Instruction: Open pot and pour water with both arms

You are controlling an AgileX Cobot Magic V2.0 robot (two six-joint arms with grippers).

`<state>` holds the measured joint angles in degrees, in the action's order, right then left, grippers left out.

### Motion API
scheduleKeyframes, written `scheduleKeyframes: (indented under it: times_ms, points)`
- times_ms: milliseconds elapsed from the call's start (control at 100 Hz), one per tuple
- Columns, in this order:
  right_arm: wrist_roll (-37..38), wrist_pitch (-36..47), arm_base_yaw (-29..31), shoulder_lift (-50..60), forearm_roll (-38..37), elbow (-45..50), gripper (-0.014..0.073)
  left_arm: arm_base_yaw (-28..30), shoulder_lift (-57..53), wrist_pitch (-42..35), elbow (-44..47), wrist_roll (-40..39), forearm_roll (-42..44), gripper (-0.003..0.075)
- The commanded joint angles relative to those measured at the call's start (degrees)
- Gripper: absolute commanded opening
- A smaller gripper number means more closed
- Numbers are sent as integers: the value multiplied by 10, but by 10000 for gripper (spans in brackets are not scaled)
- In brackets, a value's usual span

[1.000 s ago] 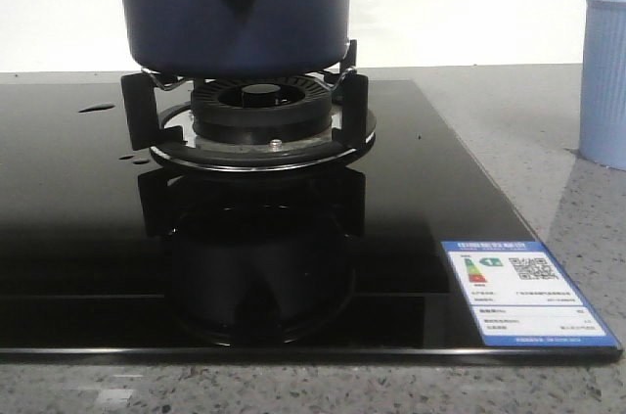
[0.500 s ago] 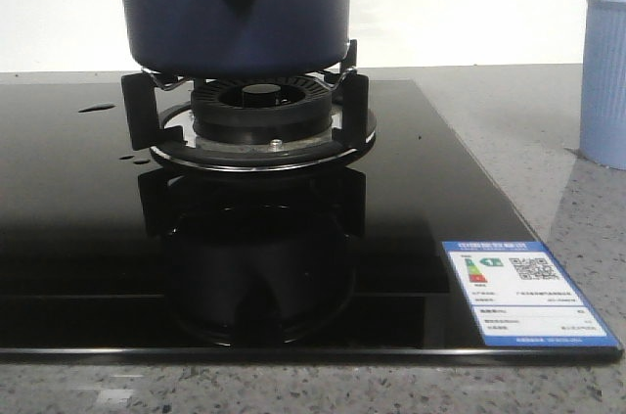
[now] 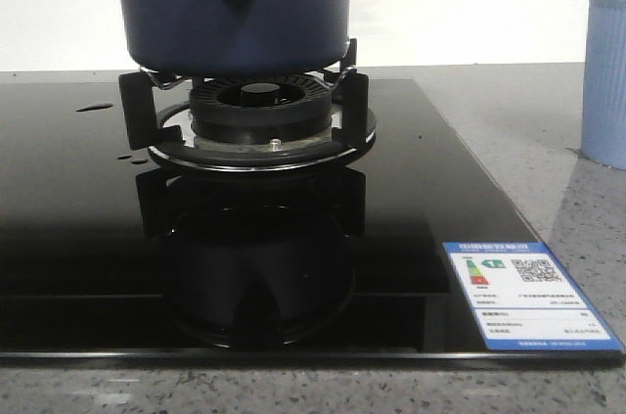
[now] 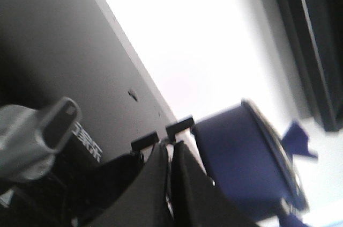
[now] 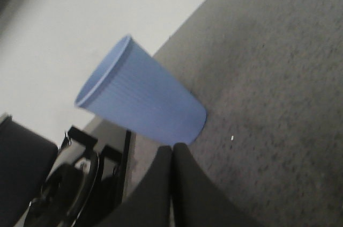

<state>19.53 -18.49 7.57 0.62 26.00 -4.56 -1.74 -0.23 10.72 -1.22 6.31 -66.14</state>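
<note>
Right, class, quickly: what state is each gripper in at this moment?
Left gripper: shut, holding nothing, beside the pot.
Right gripper: shut, holding nothing, near the cup.

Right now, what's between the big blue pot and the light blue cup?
In the front view, only black cooktop glass and bare grey counter lie between the pot and cup.

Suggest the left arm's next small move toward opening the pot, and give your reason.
Probably part the jaws of the left gripper and ease toward the pot: they look pressed together, holding nothing, with the pot beside them on the burner.
</note>
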Motion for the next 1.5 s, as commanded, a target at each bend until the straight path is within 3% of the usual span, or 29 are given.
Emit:
scheduleKeyframes:
  times_ms: [0, 180, 350, 510, 710, 970, 1040, 1230, 1280, 1490]
  points:
    - [-2, -70, 2, -15, 6, -68, -66, 1, -5, 39, -54, 85, -12, -19]
    - [-9, -230, 2, -81, 6, -168, -66, 1, 71, 145, -133, 177, 4, -18]
    - [-32, -429, 2, -163, 9, -255, -66, 1, 202, 247, -211, 276, 20, -18]
    - [-98, -515, -19, -197, 32, -314, -66, -4, 312, 328, -277, 365, -5, -18]
    - [-265, -487, -30, -205, 35, -342, -66, -34, 402, 408, -356, 575, -96, -17]
    - [-277, -377, -30, -205, 35, -342, -66, -80, 470, 414, -441, 717, -110, -6]
    - [-277, -359, -30, -205, 35, -342, -66, -98, 486, 414, -459, 748, -108, 61]
    - [-277, -345, -30, -205, 35, -342, -66, -128, 537, 350, -492, 777, -109, 430]
    - [-277, -347, -30, -205, 35, -342, -66, -132, 550, 332, -497, 777, -110, 492]
    - [-277, -376, -30, -205, 35, -342, -66, -136, 616, 320, -541, 785, -120, 517]
